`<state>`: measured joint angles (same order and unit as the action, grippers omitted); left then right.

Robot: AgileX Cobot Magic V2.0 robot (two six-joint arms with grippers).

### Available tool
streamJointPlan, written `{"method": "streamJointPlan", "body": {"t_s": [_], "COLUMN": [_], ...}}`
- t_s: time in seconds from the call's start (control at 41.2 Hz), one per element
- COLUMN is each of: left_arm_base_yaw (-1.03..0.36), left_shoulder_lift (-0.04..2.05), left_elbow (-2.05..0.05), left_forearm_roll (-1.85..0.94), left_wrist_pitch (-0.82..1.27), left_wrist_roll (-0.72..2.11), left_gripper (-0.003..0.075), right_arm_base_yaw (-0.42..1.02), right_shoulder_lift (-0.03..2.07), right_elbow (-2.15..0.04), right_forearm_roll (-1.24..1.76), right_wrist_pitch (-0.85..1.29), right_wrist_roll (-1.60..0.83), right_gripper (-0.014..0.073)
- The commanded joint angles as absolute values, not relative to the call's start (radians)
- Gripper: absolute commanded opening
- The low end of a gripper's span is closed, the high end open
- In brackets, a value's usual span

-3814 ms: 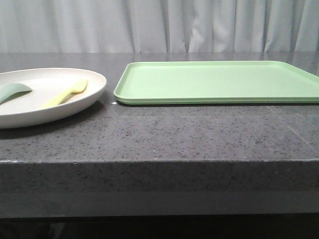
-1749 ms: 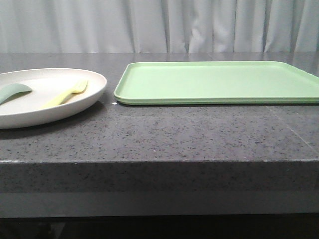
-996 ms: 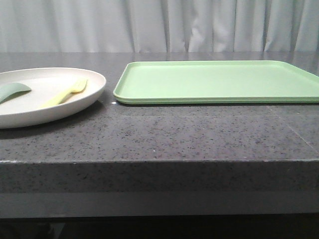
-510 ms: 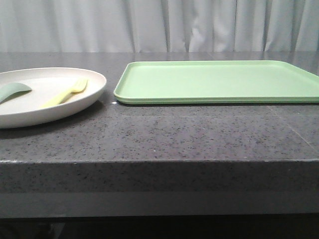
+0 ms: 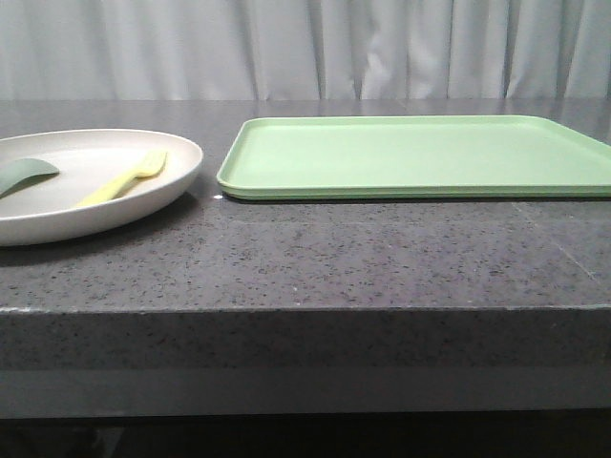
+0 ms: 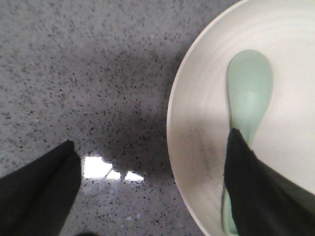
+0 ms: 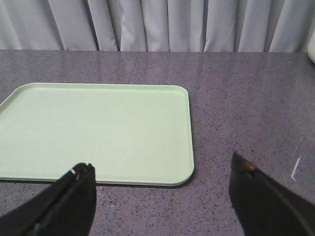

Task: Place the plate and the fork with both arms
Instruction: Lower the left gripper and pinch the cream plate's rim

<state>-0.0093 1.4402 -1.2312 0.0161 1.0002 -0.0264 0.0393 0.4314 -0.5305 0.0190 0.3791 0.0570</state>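
The cream plate (image 5: 143,191) lies at the table's left. The pale-yellow fork (image 5: 124,178) lies in it, beside a dull teal-green utensil (image 5: 24,175). Neither gripper shows in the front view. In the left wrist view my left gripper (image 6: 151,138) is open and straddles the plate's rim (image 6: 189,128). One finger (image 6: 39,187) is over the bare table and the other (image 6: 256,191) is over the plate, covering the teal utensil's (image 6: 250,81) handle. The fork is out of that view. My right gripper (image 7: 160,164) is open and empty.
A flat rectangular light-green tray (image 5: 420,157) lies at the middle and right of the dark speckled table. The right wrist view shows the tray's near right corner (image 7: 177,172) between the fingers. Grey curtains hang behind the table.
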Motion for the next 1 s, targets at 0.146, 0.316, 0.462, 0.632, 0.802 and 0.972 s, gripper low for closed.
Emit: {"method": "streamJointPlan", "body": {"t_s": [0.146, 0.316, 0.462, 0.632, 0.802, 0.972], "left_arm_base_yaw": [-0.007, -0.009, -0.013, -0.013, -0.013, -0.013], "left_shoulder_lift": [1.566, 1.605, 1.617, 1.617, 1.617, 1.617], "left_elbow": [-1.317, -1.317, -1.317, -1.317, -1.317, -1.317], "left_forearm_roll": [0.014, 0.014, 0.006, 0.006, -0.012, -0.034], "left_wrist_pitch": [1.006, 1.006, 1.004, 1.004, 1.004, 1.002], "left_wrist_roll": [-0.023, -0.023, -0.023, -0.023, -0.023, -0.023], "left_gripper": [0.0566, 0.0566, 0.0566, 0.0566, 0.0444, 0.0182], "right_arm_base_yaw": [0.037, 0.037, 0.037, 0.037, 0.037, 0.037], "right_shoulder_lift": [0.444, 0.444, 0.444, 0.444, 0.444, 0.444], "right_elbow": [-0.562, -0.562, -0.562, -0.562, -0.562, -0.562], "right_forearm_roll": [0.020, 0.020, 0.020, 0.020, 0.020, 0.020], "right_wrist_pitch": [0.301, 0.301, 0.299, 0.292, 0.291, 0.290], "right_wrist_roll": [0.055, 0.055, 0.055, 0.055, 0.055, 0.055], "right_gripper": [0.0582, 0.0582, 0.0582, 0.0582, 0.0582, 0.0582]}}
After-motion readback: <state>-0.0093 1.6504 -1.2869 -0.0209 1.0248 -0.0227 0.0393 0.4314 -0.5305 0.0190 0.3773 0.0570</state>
